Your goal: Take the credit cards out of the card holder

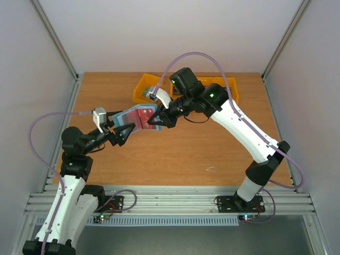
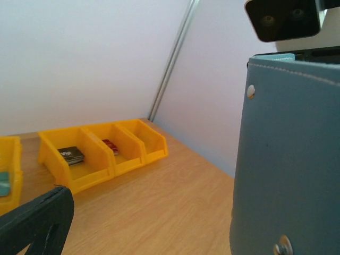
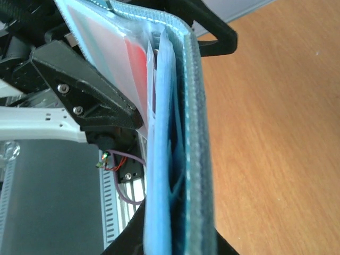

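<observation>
The slate-blue card holder [image 1: 129, 116] hangs in the air between my two grippers, opened like a book, with a red credit card [image 1: 143, 118] showing in its inner pocket. My right gripper [image 1: 158, 121] is shut on the holder's right edge. In the right wrist view the holder [image 3: 197, 159] runs edge-on between that gripper's fingers, the red card [image 3: 136, 64] behind a clear pocket. My left gripper [image 1: 126, 129] stands open around the holder's left part. In the left wrist view, the holder's outer face [image 2: 289, 159] fills the right, far from the finger [image 2: 34, 223].
Yellow bins [image 1: 144, 89] stand at the back of the wooden table [image 1: 202, 154]. In the left wrist view, one bin [image 2: 98, 175] holds a dark card [image 2: 70, 155] and its neighbour a red card [image 2: 110, 146]. White walls and metal posts enclose the table.
</observation>
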{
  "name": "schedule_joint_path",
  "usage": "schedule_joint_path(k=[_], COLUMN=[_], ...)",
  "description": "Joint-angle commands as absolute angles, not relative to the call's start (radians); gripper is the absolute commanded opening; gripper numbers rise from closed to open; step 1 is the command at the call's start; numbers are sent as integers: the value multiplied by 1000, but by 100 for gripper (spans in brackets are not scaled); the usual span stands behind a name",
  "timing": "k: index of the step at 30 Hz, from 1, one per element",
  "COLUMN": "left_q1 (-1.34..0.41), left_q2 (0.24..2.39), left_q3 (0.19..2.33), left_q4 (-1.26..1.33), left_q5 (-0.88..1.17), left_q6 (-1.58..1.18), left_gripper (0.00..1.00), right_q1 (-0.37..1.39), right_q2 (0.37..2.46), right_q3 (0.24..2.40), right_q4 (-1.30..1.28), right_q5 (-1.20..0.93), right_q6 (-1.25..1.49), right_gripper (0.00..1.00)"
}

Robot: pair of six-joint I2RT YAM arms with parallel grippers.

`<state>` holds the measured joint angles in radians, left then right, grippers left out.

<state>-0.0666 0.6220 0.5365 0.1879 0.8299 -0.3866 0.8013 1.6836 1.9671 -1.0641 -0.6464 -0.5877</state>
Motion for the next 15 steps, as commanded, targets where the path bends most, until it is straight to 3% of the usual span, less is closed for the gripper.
schedule_joint_path(k=[1, 7, 10, 11, 14, 15], left_q1=[-59, -54, -54, -54, -54, -54], left_q2=[615, 618, 622, 622, 621, 621], left_q3=[549, 554, 559, 560, 560, 559], left_q4=[293, 347, 356, 360, 364, 360], left_q5=[907, 989, 1051, 1068, 1087, 1086], left_q6=[-440, -480, -496, -500, -523, -527], left_gripper=[99, 99, 92, 86, 50, 44], right_q1=[795, 767, 766, 765, 757, 753], right_q2=[1658, 1653, 1649, 1649, 1650, 1648], right_q3=[1981, 2001, 2001, 2002, 2002, 2002], right_q4=[-1128, -1191, -1193, -1193, -1194, -1193], right_q5=[-740, -768, -779, -778, -786, -790], right_q6=[-658, -694, -702, -702, -706, -706], right_gripper=[1, 1, 1, 1, 1, 1])
